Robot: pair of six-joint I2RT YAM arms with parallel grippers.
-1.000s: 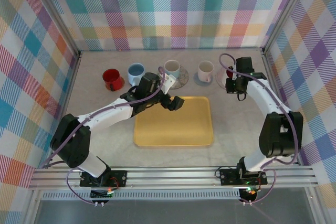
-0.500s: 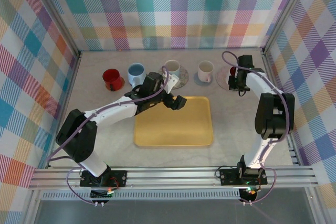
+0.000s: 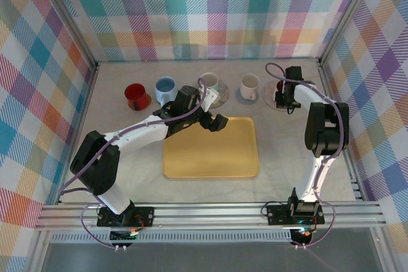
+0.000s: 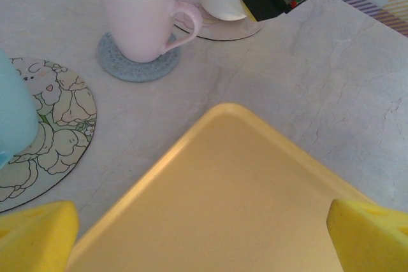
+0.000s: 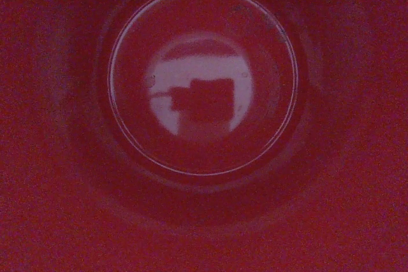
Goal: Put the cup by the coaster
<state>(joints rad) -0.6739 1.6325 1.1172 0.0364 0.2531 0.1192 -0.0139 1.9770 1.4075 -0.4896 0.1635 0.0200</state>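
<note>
Red, glossy cup [image 5: 204, 87] interior; hold of right fingers [image 3: 284, 97] unclear, left fingers [image 4: 35, 237] spread empty.

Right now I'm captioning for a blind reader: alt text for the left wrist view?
A yellow tray fills the foreground between the left gripper and its open yellow fingertips. Beyond it, a pink mug stands on a grey coaster, beside a floral coaster.
</note>
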